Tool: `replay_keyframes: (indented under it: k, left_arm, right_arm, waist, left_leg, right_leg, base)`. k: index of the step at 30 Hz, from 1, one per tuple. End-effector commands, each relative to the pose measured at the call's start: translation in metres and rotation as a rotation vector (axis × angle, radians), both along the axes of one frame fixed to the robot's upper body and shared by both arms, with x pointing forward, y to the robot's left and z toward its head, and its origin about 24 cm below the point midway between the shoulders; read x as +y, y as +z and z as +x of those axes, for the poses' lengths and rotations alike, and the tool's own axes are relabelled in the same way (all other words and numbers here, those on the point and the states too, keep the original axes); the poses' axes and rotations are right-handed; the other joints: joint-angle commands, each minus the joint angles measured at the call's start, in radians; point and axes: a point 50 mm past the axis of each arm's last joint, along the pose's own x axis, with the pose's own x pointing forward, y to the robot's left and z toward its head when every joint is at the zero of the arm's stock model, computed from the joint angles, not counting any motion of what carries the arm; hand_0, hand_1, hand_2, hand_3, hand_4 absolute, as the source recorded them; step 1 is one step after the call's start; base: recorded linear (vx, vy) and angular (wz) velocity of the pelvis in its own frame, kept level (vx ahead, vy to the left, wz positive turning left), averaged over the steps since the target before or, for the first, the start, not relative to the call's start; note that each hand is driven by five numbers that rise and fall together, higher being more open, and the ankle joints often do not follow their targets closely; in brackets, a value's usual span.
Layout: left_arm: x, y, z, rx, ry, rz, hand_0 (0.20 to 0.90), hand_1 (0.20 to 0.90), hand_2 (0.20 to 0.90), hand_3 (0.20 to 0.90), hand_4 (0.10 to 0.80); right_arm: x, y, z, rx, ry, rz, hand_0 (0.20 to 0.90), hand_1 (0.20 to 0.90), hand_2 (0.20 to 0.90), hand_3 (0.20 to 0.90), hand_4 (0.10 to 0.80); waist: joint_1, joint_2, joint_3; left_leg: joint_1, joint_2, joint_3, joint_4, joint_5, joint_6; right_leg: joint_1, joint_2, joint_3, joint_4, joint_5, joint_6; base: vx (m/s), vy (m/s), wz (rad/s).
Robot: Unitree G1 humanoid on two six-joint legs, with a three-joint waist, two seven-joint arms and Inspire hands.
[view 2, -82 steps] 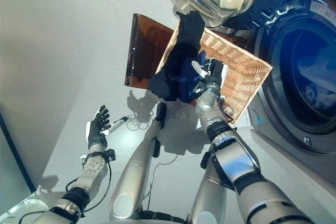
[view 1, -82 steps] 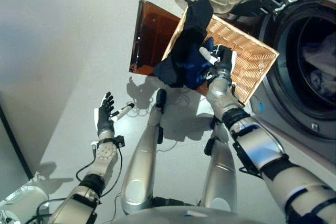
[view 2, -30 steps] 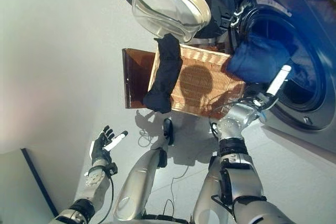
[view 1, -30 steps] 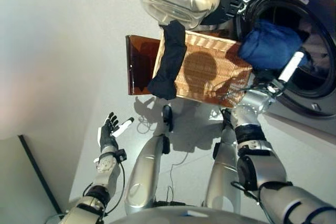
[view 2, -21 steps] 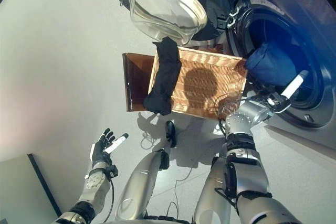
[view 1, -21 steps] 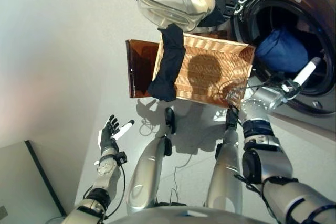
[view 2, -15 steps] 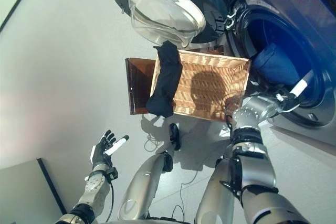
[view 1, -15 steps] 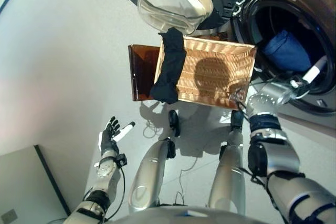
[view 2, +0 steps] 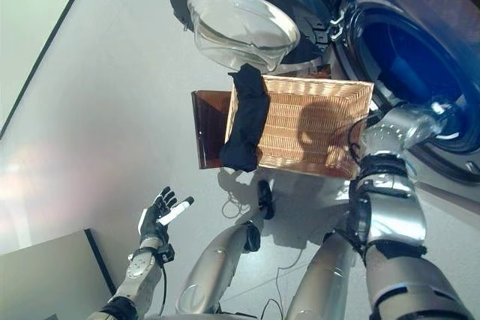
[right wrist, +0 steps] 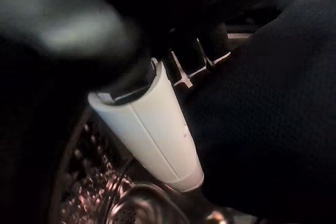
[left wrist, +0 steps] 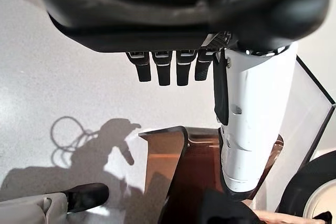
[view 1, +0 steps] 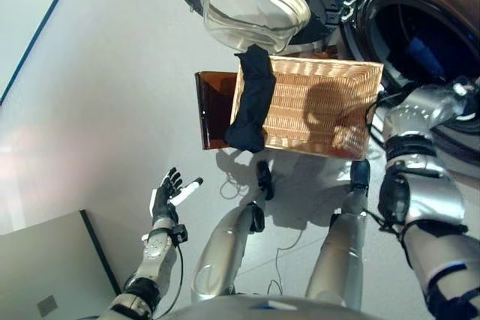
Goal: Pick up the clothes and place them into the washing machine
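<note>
A dark garment (view 1: 251, 99) hangs over the left rim of the wicker basket (view 1: 319, 106), which stands before the washing machine's open drum (view 1: 420, 43). My right arm reaches into that drum, and only a little of my right hand (view 2: 439, 118) shows at its lower rim. In the right wrist view, my right hand (right wrist: 152, 129) is inside the perforated drum, with a dark blue garment (right wrist: 273, 103) bunched against its fingers beside the straight white thumb. My left hand (view 1: 166, 194) hangs open and empty over the floor at the lower left.
The machine's round door (view 1: 255, 5) stands open above the basket, its glass bowl facing out. A brown translucent panel (view 1: 217, 110) lies against the basket's left side. A grey flat board (view 1: 52, 275) lies on the floor at the lower left.
The head camera has shifted. My right hand has carried the blue garment from the drum's mouth deeper inside, still partly visible in the eye views. The left hand has kept its pose.
</note>
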Motion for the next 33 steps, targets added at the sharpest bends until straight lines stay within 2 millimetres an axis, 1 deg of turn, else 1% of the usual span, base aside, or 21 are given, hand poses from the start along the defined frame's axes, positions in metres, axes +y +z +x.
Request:
replay_keyframes:
  k: [1,2,3,4,6,7,12,13,14,15,16,17,18,21,25,26,27,28,29,33]
  left_arm:
    - [0.019,0.003,-0.013,-0.037,0.041,0.041,0.900,0.900,0.900,0.900,0.800]
    - [0.019,0.004,-0.013,-0.042,0.036,0.040,0.900,0.900,0.900,0.900,0.800]
    - [0.019,0.004,-0.013,-0.042,0.036,0.040,0.900,0.900,0.900,0.900,0.800]
    - [0.017,0.004,-0.012,-0.046,0.034,0.037,0.900,0.900,0.900,0.900,0.800]
    - [0.015,0.006,-0.012,-0.057,0.016,0.035,0.900,0.900,0.900,0.900,0.800]
    - [0.016,0.007,-0.012,-0.065,0.010,0.038,0.900,0.900,0.900,0.900,0.800]
    - [0.014,0.008,-0.011,-0.072,0.000,0.035,0.900,0.900,0.900,0.900,0.800]
    - [0.015,0.010,-0.010,-0.081,-0.005,0.039,0.900,0.900,0.900,0.900,0.800]
    - [0.014,0.010,-0.010,-0.082,-0.004,0.038,0.900,0.900,0.900,0.900,0.800]
    - [0.015,0.011,-0.010,-0.087,-0.005,0.040,0.900,0.900,0.900,0.900,0.800]
    - [0.015,0.011,-0.009,-0.088,-0.005,0.039,0.900,0.900,0.900,0.900,0.800]
    - [0.015,0.015,-0.007,-0.110,-0.009,0.040,0.900,0.900,0.900,0.900,0.800]
    - [0.015,0.015,-0.007,-0.111,-0.008,0.039,0.900,0.900,0.900,0.900,0.800]
    - [0.016,0.019,-0.005,-0.133,0.000,0.042,0.900,0.900,0.900,0.900,0.800]
    - [0.016,0.020,-0.003,-0.139,0.002,0.055,0.900,0.900,0.900,0.900,0.800]
    - [0.016,0.020,-0.003,-0.136,0.005,0.063,0.900,0.900,0.900,0.900,0.800]
    - [0.016,0.020,-0.002,-0.136,0.006,0.063,0.900,0.900,0.900,0.900,0.800]
    - [0.018,0.020,-0.002,-0.138,0.009,0.069,0.900,0.900,0.900,0.900,0.800]
    - [0.018,0.020,-0.002,-0.138,0.009,0.069,0.900,0.900,0.900,0.900,0.800]
    - [0.020,0.019,-0.002,-0.131,0.021,0.073,0.900,0.900,0.900,0.900,0.800]
  right_arm:
    - [-0.024,0.097,-0.025,-0.089,-0.127,-0.325,0.200,0.200,0.200,0.200,0.300]
    - [-0.027,0.105,-0.027,-0.080,-0.135,-0.342,0.200,0.200,0.200,0.200,0.300]
    - [-0.027,0.105,-0.027,-0.080,-0.135,-0.342,0.200,0.200,0.200,0.200,0.300]
    - [-0.028,0.115,-0.029,-0.083,-0.142,-0.356,0.200,0.200,0.200,0.200,0.300]
    - [-0.032,0.130,-0.034,-0.083,-0.158,-0.385,0.200,0.200,0.200,0.200,0.300]
    - [-0.035,0.143,-0.040,-0.075,-0.177,-0.417,0.200,0.200,0.200,0.200,0.300]
    - [-0.040,0.159,-0.046,-0.028,-0.192,-0.467,0.200,0.200,0.200,0.200,0.300]
    - [-0.037,0.167,-0.047,-0.036,-0.191,-0.485,0.200,0.200,0.200,0.200,0.300]
    - [-0.037,0.168,-0.047,-0.037,-0.191,-0.486,0.200,0.200,0.200,0.200,0.300]
    - [-0.035,0.176,-0.049,-0.048,-0.197,-0.506,0.200,0.200,0.200,0.200,0.300]
    - [-0.035,0.176,-0.049,-0.049,-0.196,-0.507,0.200,0.200,0.200,0.200,0.300]
    - [-0.033,0.186,-0.053,-0.078,-0.207,-0.527,0.200,0.200,0.200,0.200,0.300]
    - [-0.033,0.186,-0.053,-0.079,-0.207,-0.528,0.200,0.200,0.200,0.200,0.300]
    - [-0.028,0.203,-0.063,-0.171,-0.243,-0.547,0.200,0.200,0.200,0.200,0.300]
    - [-0.029,0.203,-0.064,-0.141,-0.256,-0.548,0.200,0.200,0.200,0.200,0.300]
    - [-0.033,0.198,-0.062,-0.095,-0.258,-0.539,0.200,0.200,0.200,0.200,0.300]
    - [-0.033,0.198,-0.062,-0.095,-0.258,-0.539,0.329,0.329,0.329,0.329,0.392]
    - [-0.036,0.194,-0.060,-0.044,-0.257,-0.537,0.900,0.900,0.900,0.900,0.800]
    - [-0.036,0.194,-0.060,-0.043,-0.257,-0.537,0.900,0.900,0.900,0.900,0.800]
    - [-0.033,0.193,-0.055,0.019,-0.247,-0.560,0.900,0.900,0.900,0.900,0.800]
  waist:
    - [0.022,0.053,-0.057]
    - [0.025,0.054,-0.059]
    - [0.025,0.054,-0.059]
    - [0.029,0.059,-0.059]
    - [0.035,0.063,-0.065]
    - [0.040,0.063,-0.068]
    - [0.049,0.067,-0.068]
    - [0.052,0.069,-0.067]
    - [0.053,0.071,-0.066]
    - [0.055,0.072,-0.064]
    - [0.056,0.074,-0.063]
    - [0.057,0.077,-0.061]
    - [0.058,0.079,-0.061]
    - [0.057,0.083,-0.059]
    - [0.060,0.080,-0.060]
    - [0.060,0.079,-0.065]
    - [0.061,0.080,-0.065]
    - [0.064,0.081,-0.069]
    - [0.063,0.080,-0.070]
    - [0.063,0.082,-0.071]
  left_leg:
    - [-0.014,0.006,-0.013,-0.059,0.038,-0.101]
    - [-0.010,0.003,-0.013,-0.062,0.032,-0.102]
    - [-0.010,0.003,-0.013,-0.062,0.032,-0.102]
    - [-0.016,0.005,-0.010,-0.067,0.041,-0.101]
    - [-0.013,0.001,-0.009,-0.071,0.036,-0.103]
    - [-0.016,0.000,-0.009,-0.071,0.038,-0.103]
    - [-0.028,0.005,-0.009,-0.070,0.044,-0.102]
    - [-0.031,0.002,-0.009,-0.069,0.040,-0.104]
    - [-0.035,0.004,-0.008,-0.069,0.046,-0.103]
    - [-0.036,0.001,-0.009,-0.070,0.042,-0.105]
    - [-0.040,0.003,-0.008,-0.070,0.048,-0.104]
    - [-0.043,-0.001,-0.008,-0.069,0.046,-0.107]
    - [-0.047,0.001,-0.007,-0.069,0.051,-0.106]
    - [-0.054,-0.002,-0.007,-0.069,0.051,-0.109]
    - [-0.066,0.000,-0.007,-0.068,0.058,-0.107]
    - [-0.067,-0.002,-0.006,-0.069,0.052,-0.107]
    - [-0.070,0.000,-0.006,-0.069,0.057,-0.106]
    - [-0.071,-0.002,-0.006,-0.070,0.057,-0.104]
    - [-0.068,-0.004,-0.006,-0.070,0.051,-0.105]
    - [-0.073,-0.003,-0.003,-0.069,0.056,-0.102]
  right_leg:
    - [-0.013,0.033,0.021,0.196,-0.199,-0.079]
    - [-0.013,0.031,0.022,0.200,-0.208,-0.078]
    - [-0.013,0.031,0.022,0.200,-0.208,-0.078]
    - [-0.024,0.034,0.027,0.201,-0.200,-0.079]
    - [-0.030,0.029,0.027,0.209,-0.213,-0.078]
    - [-0.035,0.030,0.028,0.213,-0.215,-0.078]
    - [-0.056,0.035,0.033,0.229,-0.215,-0.082]
    - [-0.063,0.034,0.035,0.241,-0.225,-0.083]
    - [-0.068,0.037,0.036,0.241,-0.218,-0.083]
    - [-0.073,0.035,0.037,0.247,-0.227,-0.084]
    - [-0.078,0.038,0.039,0.247,-0.220,-0.084]
    - [-0.085,0.037,0.042,0.258,-0.231,-0.085]
    - [-0.089,0.039,0.043,0.259,-0.224,-0.086]
    - [-0.108,0.042,0.048,0.282,-0.238,-0.088]
    - [-0.128,0.049,0.053,0.293,-0.232,-0.091]
    - [-0.130,0.045,0.054,0.295,-0.240,-0.091]
    - [-0.134,0.048,0.054,0.294,-0.232,-0.092]
    - [-0.136,0.048,0.054,0.294,-0.231,-0.093]
    - [-0.133,0.046,0.054,0.295,-0.238,-0.092]
    - [-0.139,0.049,0.054,0.292,-0.228,-0.094]
  base:
    - [0.066,-0.025,0.05]
    - [0.055,-0.016,0.03]
    - [0.000,0.000,0.00]
    - [0.000,0.000,0.00]
    - [0.051,-0.010,-0.02]
    - [0.000,0.000,0.00]
    - [0.000,0.000,0.00]
    - [0.000,0.000,0.00]
    - [0.037,-0.021,0.00]
    - [0.000,0.000,0.00]
    - [0.034,-0.018,-0.04]
    - [-0.018,-0.012,-0.03]
    - [0.000,0.000,0.00]
    - [0.011,0.006,0.09]
    - [0.002,0.003,0.00]
    - [0.000,0.000,0.00]
    - [0.000,0.000,0.00]
    - [0.000,0.000,0.00]
    - [0.000,0.000,0.00]
    - [0.000,0.000,0.00]
